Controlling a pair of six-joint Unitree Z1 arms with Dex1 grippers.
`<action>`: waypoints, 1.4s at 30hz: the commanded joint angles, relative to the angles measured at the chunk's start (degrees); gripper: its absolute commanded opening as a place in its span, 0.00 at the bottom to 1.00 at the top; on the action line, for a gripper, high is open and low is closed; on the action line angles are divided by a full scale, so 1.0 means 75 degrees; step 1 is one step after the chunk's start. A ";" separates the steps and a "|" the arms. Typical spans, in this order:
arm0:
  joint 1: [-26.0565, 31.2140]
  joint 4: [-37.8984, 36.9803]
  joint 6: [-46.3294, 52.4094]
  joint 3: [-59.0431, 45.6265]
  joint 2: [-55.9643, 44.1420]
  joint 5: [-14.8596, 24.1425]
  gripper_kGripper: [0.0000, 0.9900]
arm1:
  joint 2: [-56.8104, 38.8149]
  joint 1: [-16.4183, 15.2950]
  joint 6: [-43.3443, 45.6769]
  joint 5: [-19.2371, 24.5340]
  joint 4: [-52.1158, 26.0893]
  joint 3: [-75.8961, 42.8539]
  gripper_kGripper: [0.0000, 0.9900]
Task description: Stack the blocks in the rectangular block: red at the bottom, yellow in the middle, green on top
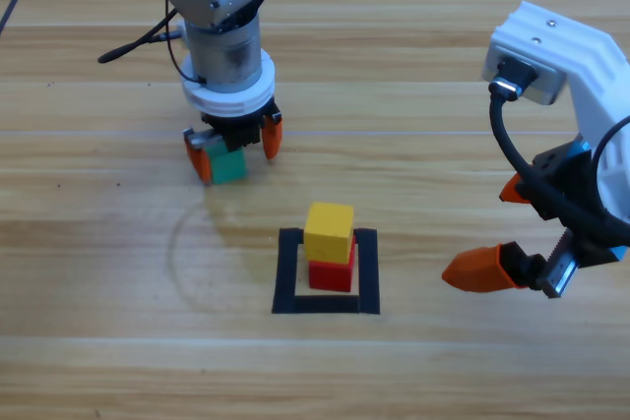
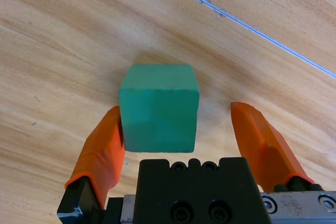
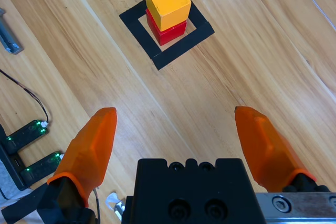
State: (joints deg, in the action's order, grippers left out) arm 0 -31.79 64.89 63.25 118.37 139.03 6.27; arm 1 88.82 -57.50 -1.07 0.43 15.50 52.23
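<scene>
The yellow cube (image 1: 329,231) sits on the red cube (image 1: 332,275) inside the black tape outline (image 1: 288,274). Up and to the left, the teal-green cube (image 1: 229,165) rests on the wood between the jaws of my left gripper (image 1: 236,151), which is open. In the left wrist view the green cube (image 2: 159,107) touches the left jaw, and a gap separates it from the right one. My right gripper (image 1: 487,233) hangs open and holds nothing, to the right of the outline. Its wrist view looks at the yellow cube (image 3: 168,1), red cube (image 3: 170,34) and outline (image 3: 137,34).
A black cable (image 1: 138,41) trails off the left arm at the top left. The right wrist view shows small devices with green lights (image 3: 23,135) and a thin wire at its left edge.
</scene>
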 commanded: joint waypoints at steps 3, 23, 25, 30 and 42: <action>0.0219 -0.0039 -0.0124 0.0026 0.0493 0.0019 0.81 | -0.0170 0.0073 -0.0056 -0.0045 -0.0191 -0.0285 1.00; -0.0414 0.0828 -0.3605 0.0835 -0.1405 0.0125 0.01 | -0.0252 0.0085 -0.0162 0.0048 -0.0156 -0.0261 1.00; -0.0672 0.0887 -0.4003 0.0706 -0.1979 -0.0004 0.00 | -0.0287 0.0073 -0.0174 0.0084 -0.0156 -0.0261 1.00; -0.1621 0.0898 -0.4671 0.0495 -0.2987 -0.0168 0.00 | -0.0405 0.0085 -0.0197 0.0095 -0.0121 -0.0273 1.00; -0.2489 0.1402 -0.3757 0.0085 -0.2600 -0.0274 0.00 | -0.0744 0.0085 -0.0138 -0.0045 0.0078 -0.0332 1.00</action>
State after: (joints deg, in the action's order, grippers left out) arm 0 -48.81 73.27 30.05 119.21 115.31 4.78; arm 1 88.35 -57.50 -2.50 0.73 15.51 51.64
